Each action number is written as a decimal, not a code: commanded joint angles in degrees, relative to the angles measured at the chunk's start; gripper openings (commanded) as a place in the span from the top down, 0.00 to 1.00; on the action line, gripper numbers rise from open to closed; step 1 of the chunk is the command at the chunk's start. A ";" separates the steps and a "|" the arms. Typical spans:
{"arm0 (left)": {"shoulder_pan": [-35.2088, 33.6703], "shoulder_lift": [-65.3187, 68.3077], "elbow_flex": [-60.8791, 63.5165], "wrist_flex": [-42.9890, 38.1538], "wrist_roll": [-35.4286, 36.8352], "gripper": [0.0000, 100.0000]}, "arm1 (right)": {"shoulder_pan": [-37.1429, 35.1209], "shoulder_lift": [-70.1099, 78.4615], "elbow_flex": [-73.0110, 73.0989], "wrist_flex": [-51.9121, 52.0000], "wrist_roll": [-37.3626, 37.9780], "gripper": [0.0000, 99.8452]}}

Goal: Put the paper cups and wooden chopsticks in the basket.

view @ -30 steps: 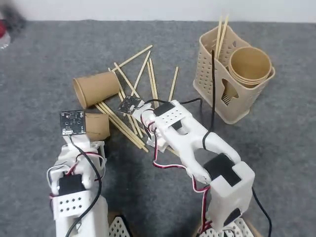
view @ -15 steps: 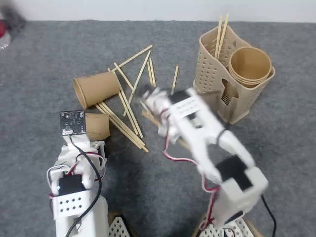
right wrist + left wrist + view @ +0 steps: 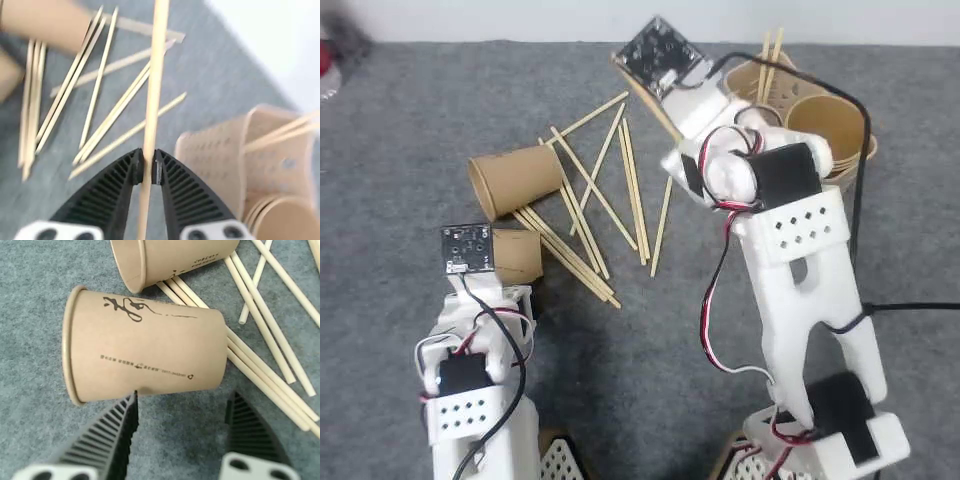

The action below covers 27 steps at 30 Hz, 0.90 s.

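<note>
My left gripper (image 3: 183, 405) is open, low over the mat. Just ahead of its fingertips a paper cup (image 3: 145, 357) lies on its side; in the high view that cup (image 3: 517, 255) is beside the left arm. A second cup (image 3: 515, 180) lies behind it on several loose chopsticks (image 3: 600, 190). My right gripper (image 3: 147, 162) is raised and shut on one wooden chopstick (image 3: 157, 75). It hangs beside the beige basket (image 3: 215, 150). That basket (image 3: 760, 85) holds stacked cups (image 3: 830, 125) and two upright chopsticks (image 3: 770, 55).
Grey felt covers the table. The right arm (image 3: 790, 220) stands tall in front of the basket and hides most of it. A red object (image 3: 325, 65) sits at the far left back edge. A white wall runs behind the table.
The right arm rose from the chopstick pile with one chopstick and swung up and back toward the basket. The left arm and both lying cups stayed put.
</note>
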 commanded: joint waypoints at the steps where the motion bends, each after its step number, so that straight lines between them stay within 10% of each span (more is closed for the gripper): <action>1: 0.53 -0.44 -0.13 -0.97 0.53 0.73 | 0.57 -2.86 -3.08 -8.92 0.26 0.99; 15: 1.85 -0.44 -0.13 -1.14 0.53 0.73 | 20.00 -7.34 -2.29 -29.76 -20.13 0.99; 27: 3.25 -0.44 -0.13 -1.14 0.53 0.73 | 20.44 -6.99 17.23 -49.10 -23.47 0.99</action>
